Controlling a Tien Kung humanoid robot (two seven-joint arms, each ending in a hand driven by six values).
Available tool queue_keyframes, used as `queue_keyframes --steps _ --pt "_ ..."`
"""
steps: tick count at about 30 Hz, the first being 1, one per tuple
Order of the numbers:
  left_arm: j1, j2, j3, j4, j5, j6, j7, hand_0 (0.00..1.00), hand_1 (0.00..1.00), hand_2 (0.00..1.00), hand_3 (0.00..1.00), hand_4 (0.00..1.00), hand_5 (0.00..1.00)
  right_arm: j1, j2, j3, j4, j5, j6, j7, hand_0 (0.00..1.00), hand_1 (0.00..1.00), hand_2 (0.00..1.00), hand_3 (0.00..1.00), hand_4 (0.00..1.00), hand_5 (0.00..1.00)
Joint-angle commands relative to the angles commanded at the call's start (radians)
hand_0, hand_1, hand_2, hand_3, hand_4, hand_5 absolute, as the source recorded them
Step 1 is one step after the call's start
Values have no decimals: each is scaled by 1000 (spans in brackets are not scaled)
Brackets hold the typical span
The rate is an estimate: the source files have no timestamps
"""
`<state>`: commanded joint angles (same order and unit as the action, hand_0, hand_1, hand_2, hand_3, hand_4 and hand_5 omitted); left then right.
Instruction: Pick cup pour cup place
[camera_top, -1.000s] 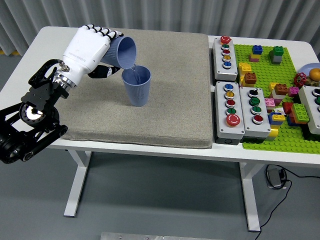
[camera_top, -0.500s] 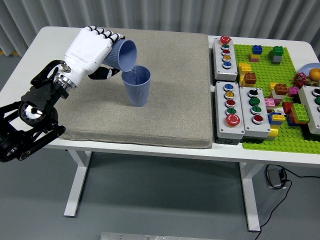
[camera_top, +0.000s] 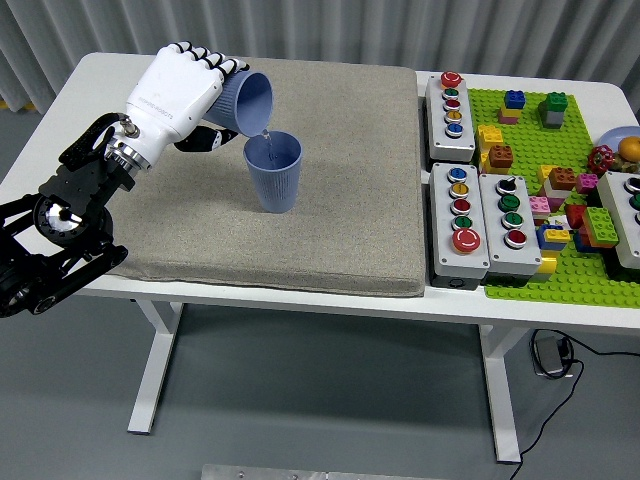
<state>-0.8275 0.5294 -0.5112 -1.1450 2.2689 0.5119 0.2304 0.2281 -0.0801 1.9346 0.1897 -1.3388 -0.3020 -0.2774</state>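
Grey curtains are hanging behind a white table (camera_top: 100, 75), and a beige mat (camera_top: 330, 180) is laid across its middle. Two blue cups are being shown. One cup (camera_top: 247, 103) is being gripped by the left hand (camera_top: 180, 92), the white fingers being wrapped round its body, and it is being held tipped with its mouth down toward the second cup (camera_top: 273, 171), which is standing upright on the mat. The tilted rim is being held just above the standing cup's rim. Compared with a second ago, the hand and forearm are being held almost still, and the tipped cup is being kept in almost the same place and the standing cup is left unmoved. At the right, four button boxes (camera_top: 459, 222) are being counted, one cut off by the frame edge, beside one green baseplate (camera_top: 520, 280) scattered with bricks.
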Motion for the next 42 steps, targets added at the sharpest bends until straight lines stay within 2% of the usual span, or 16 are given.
queue_keyframes --steps 10,15,31,42 --pt "-31 20 50 -15 0 -6 36 515 565 617 611 694 42 2 0 -2 0 7 -2 0 674 599 560 575 2 61" --pt "-33 21 48 -1 0 -20 36 518 565 618 609 686 30 2 -1 -4 0 6 -2 1 674 598 560 575 2 61" --pt "-27 25 58 -7 0 -8 34 526 573 622 606 672 6 -2 0 -6 0 9 -4 0 674 599 560 574 2 54" --pt "-42 31 88 -9 0 -4 37 530 576 623 605 658 2 -7 0 -7 1 7 -5 -2 673 598 559 573 2 53"
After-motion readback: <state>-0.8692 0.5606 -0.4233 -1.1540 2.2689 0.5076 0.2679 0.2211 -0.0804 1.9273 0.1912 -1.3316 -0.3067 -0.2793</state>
